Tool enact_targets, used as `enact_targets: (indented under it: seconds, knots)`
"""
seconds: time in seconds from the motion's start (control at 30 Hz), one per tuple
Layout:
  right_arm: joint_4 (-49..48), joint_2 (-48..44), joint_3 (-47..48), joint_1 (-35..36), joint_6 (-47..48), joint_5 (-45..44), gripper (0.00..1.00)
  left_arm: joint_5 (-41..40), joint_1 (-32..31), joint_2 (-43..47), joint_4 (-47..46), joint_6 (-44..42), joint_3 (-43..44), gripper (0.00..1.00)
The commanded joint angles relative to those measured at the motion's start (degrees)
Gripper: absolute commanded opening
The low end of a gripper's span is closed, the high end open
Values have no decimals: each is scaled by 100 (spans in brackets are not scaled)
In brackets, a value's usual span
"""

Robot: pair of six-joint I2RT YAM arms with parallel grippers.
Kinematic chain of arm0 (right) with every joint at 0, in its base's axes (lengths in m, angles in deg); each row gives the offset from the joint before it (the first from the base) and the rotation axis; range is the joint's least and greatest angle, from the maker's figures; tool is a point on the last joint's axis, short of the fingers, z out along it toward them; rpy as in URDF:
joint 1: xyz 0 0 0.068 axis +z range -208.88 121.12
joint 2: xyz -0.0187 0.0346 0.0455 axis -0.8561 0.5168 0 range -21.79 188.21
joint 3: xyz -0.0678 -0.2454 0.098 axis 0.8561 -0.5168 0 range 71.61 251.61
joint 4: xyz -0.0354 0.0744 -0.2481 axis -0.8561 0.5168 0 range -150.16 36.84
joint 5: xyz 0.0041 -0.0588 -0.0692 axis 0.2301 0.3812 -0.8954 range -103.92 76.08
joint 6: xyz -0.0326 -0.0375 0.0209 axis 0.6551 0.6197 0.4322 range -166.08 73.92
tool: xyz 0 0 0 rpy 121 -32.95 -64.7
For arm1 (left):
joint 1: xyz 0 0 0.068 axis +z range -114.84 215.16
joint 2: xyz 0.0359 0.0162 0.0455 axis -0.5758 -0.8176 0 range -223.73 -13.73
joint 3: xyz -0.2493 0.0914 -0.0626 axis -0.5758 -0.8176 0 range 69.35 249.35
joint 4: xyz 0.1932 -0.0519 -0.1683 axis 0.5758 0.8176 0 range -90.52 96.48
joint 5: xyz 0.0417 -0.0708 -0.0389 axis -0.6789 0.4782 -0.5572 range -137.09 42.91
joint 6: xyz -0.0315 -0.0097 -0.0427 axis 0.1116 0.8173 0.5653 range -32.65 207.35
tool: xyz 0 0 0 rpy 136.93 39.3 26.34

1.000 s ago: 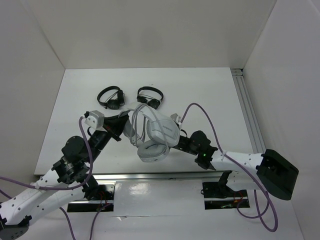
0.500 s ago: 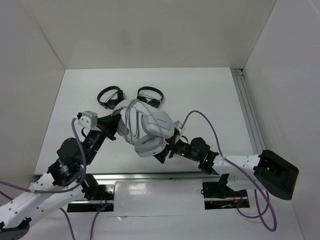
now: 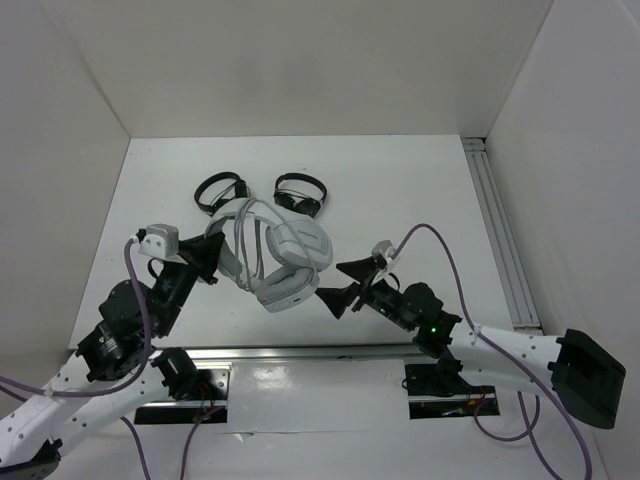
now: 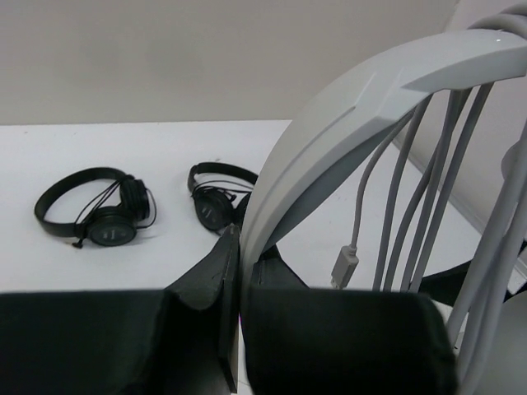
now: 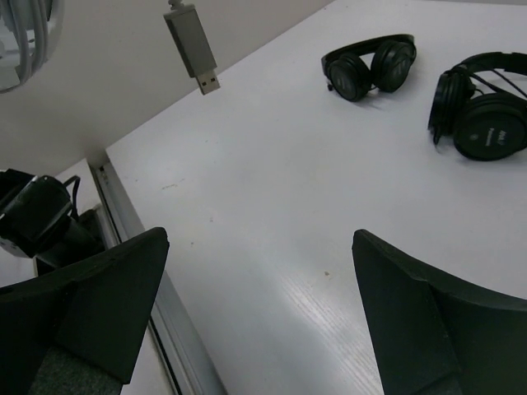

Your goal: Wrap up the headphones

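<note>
Black padded fingers of the right claw (image 3: 345,285) stand wide apart with nothing between them, just right of the headphones (image 3: 290,245) and on their near side. Its own camera looks through the gap at bare bench (image 3: 420,190).

The left claw (image 3: 212,262) is on the headphones' left side, pinched shut on the headband (image 4: 346,107). The grey band rises out of the grip and arches over that wrist's camera. The set appears to hang off the bench, carried by this claw alone.

From the left claw the band curves away to the right. The lower earcup (image 3: 285,288) ends up at the near right end, the part closest to the free claw. The long axis therefore runs roughly from one claw towards the other.

Several strands of the grey cable (image 4: 408,189) already stretch across the open middle of the band. The plug (image 5: 191,37) dangles loose beneath them. In the right wrist view it hangs high and to the left, out of line with the open fingers.

I judge that the coming move turns on that offset. The right claw is the only free one and the nearer to the loose end. It would have to rise and shift towards the headphones to catch the plug.

Beyond the headphones, on the bench, lie a black headset (image 3: 222,193) and a second black headset (image 3: 300,192), both well apart from either claw.
</note>
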State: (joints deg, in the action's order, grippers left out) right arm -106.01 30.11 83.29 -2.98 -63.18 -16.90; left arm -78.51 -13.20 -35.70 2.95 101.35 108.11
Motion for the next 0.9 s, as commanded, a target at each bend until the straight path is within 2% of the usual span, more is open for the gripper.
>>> enact_targets:
  seconds: [0.0, 0.03, 0.13, 0.4, 0.57, 0.87]
  knots:
    - [828, -539, 35, 79, 5, -501, 100, -452, 11, -210, 231, 603, 790, 0]
    - [1006, -662, 97, 79, 75, -571, 100, -522, 11, -289, 677, 726, 878, 0]
    - [1648, -1189, 229, 131, 128, -686, 100, -716, 11, -413, 1251, 893, 1072, 0]
    - [2694, -1507, 713, 193, 251, -967, 100, -716, 11, -307, 1587, 1026, 1194, 0]
    - [3002, -1560, 879, 193, 313, -1169, 100, -348, 11, -641, 1990, 973, 1379, 0]
    - [3950, -1946, 1239, 193, 366, -1564, 100, 231, 11, -949, 3142, 1930, 1705, 0]
